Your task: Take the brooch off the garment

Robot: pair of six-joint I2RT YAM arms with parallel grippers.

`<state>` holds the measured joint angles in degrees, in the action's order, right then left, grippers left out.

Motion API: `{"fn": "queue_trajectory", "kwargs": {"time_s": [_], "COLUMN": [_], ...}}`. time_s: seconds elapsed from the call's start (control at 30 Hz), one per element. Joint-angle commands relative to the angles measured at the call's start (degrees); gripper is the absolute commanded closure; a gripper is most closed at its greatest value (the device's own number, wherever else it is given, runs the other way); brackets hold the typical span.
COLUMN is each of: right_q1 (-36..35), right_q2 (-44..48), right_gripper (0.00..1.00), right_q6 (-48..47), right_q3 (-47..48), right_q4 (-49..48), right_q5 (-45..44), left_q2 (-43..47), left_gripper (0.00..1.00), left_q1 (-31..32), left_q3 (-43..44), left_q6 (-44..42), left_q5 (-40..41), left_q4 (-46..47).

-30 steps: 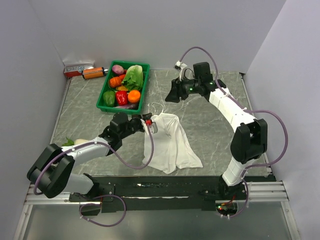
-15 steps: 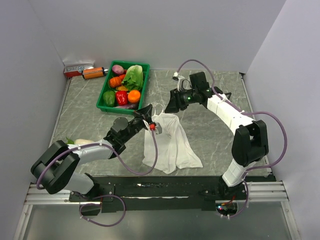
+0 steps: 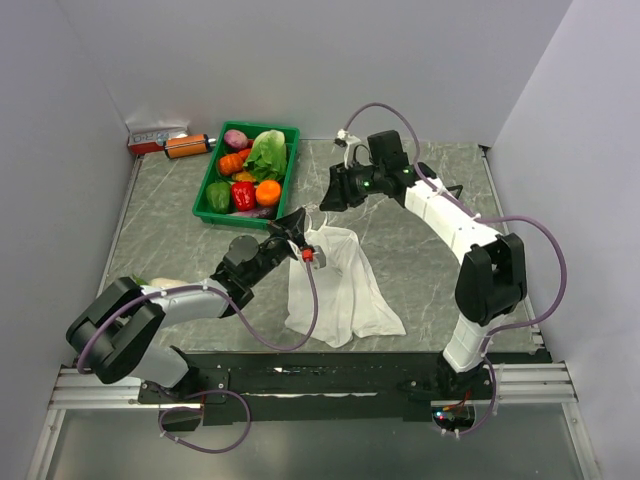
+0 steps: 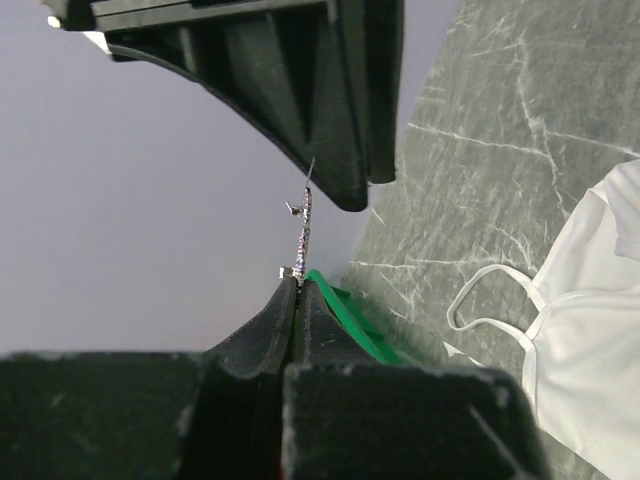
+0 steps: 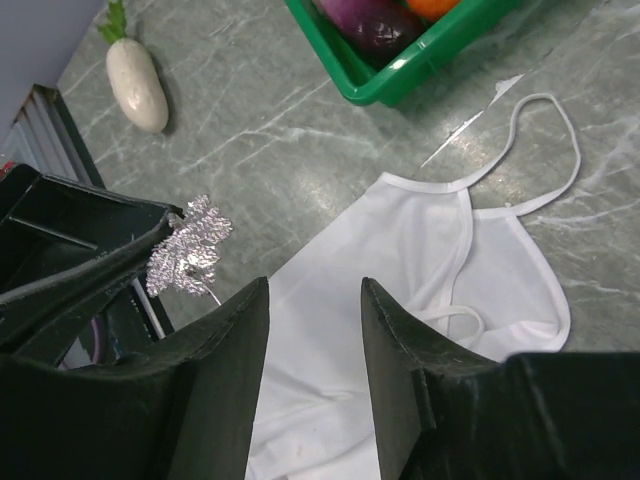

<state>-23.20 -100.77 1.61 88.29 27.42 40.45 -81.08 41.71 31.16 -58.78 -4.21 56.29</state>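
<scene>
The brooch [image 5: 190, 248] (a silver leaf) is pinched by the left gripper [image 4: 300, 284], which has lifted it clear of the garment [image 5: 400, 250]. The right gripper [image 5: 313, 290], jaws spread, has moved in close, so removal looks done.

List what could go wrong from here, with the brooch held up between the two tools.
1. The left tool is shut on just the lower edge of the brooch. So thin a pinch may let it twist or drop onto the table or the garment.
2. The open right tool sits very near the left tool's tips. A careless approach may knock the brooch loose or bump the two tools together.
</scene>
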Motion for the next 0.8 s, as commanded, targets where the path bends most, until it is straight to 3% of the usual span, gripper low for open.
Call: {"fn": "queue_trajectory", "kwargs": {"time_s": [0.0, 0.43, 0.77], "right_q1": [-1.5, -4.5, -4.8], "right_q2": [0.8, 3.2, 3.9], "right_gripper": [0.51, 0.47, 0.46], "right_q6": [-1.1, -5.3, -4.8], "right_q3": [3.9, 4.4, 7.2], "right_q4": [-0.3, 1.9, 2.0], "right_q5": [-4.3, -14.9, -15.8], "left_q2": [-0.1, -0.5, -1.2], "left_gripper": [0.99, 0.99, 0.99], "left_q1": [0.3, 0.3, 0.3], "left_q3": [1.2, 1.9, 2.5], "left_q6": [0.4, 1.3, 1.8], "left_q5": [-0.4, -3.5, -7.1], "left_q4": [1.9, -1.0, -2.3]}}
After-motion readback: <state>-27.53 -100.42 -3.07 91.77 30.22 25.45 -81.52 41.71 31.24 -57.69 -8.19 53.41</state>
